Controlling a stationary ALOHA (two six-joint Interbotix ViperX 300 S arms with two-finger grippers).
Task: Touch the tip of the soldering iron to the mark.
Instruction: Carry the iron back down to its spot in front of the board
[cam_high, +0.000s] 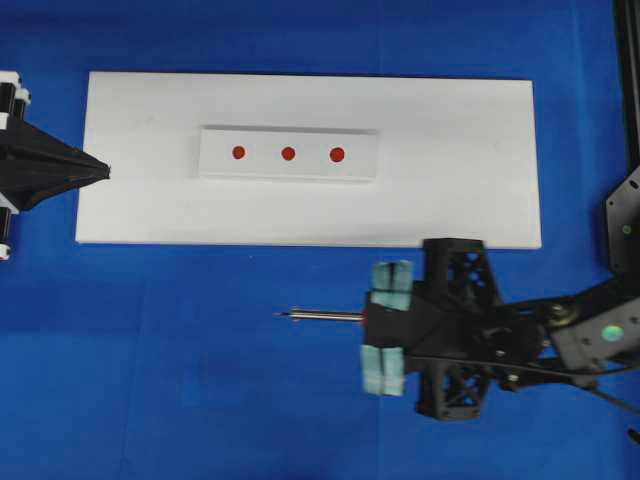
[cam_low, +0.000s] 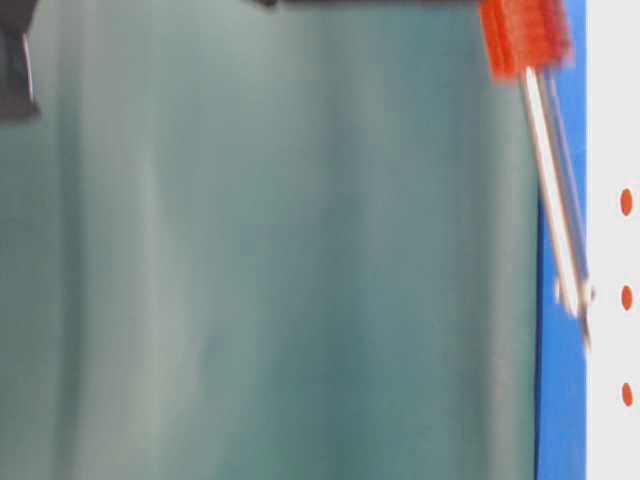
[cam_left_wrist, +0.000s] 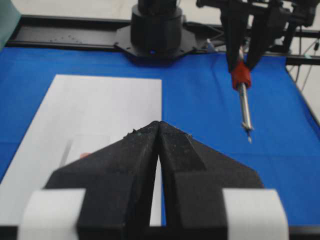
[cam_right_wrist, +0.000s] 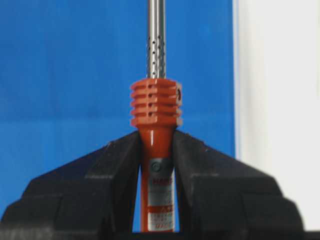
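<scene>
The soldering iron (cam_high: 320, 316) is clamped by its orange handle in the right gripper (cam_right_wrist: 156, 165), held above the blue cloth (cam_high: 200, 380) with its tip pointing to 9 o'clock. The mark (cam_high: 288, 153) lies at 12 o'clock from that tip, well apart. The left gripper (cam_left_wrist: 159, 131) is pressed shut, empty, at the board's (cam_high: 450, 190) 9 o'clock edge.

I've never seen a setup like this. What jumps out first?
Probably the soldering iron, its orange-red handle clamped in the right tool above the blue cloth. Next, three red dots in a row on a white block, the mark in their middle.
</scene>
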